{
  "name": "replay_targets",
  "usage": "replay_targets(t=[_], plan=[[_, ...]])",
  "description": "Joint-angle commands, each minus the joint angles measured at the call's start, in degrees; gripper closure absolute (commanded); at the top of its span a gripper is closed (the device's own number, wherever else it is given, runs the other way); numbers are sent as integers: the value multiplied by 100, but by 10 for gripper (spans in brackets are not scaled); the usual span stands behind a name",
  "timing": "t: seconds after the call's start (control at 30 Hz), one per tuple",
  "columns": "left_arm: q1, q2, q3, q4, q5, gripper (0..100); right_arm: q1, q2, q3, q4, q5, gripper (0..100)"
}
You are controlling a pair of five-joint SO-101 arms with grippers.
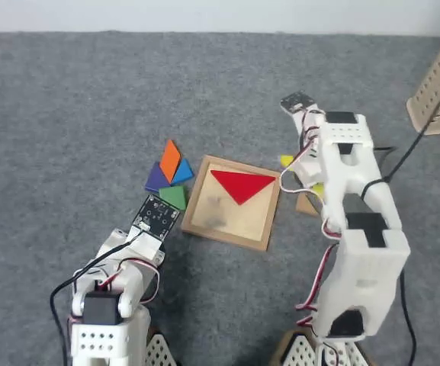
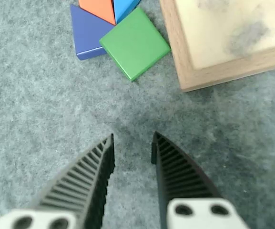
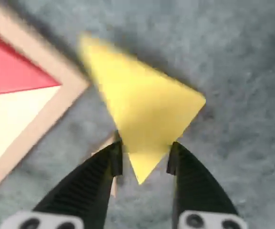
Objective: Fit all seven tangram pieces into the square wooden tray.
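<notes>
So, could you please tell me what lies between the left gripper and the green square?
Nothing but bare grey mat lies between the left gripper and the green square, as the left wrist view shows.

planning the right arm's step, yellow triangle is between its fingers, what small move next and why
Probably carry the yellow triangle sideways over the tray's rim: the right gripper looks shut on its corner, just outside the tray, where the red triangle leaves bare floor.
</notes>
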Motion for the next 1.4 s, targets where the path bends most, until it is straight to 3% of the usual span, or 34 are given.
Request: replay_targets(t=[0.0, 0.13, 0.33, 0.63, 1.03, 1.2, 1.37], plan=[[-26, -123, -66, -9, 62, 881, -145, -708, 70, -4, -79, 868], [-26, -123, -66, -9, 62, 881, -84, -831, -9, -57, -193, 850], [-26, -123, -66, -9, 62, 881, -84, -567, -554, -84, -88, 718], [-26, -123, -66, -9, 62, 881, -92, 910, -1213, -22, 343, 708], [-26, -123, -66, -9, 62, 881, -321, 444, -62, -101, 422, 709], [-26, -123, -66, -9, 62, 881, -549, -277, 1152, -857, 404, 709], [-26, -123, -66, -9, 62, 881, -541, -330, 1231, -840, 281, 735]])
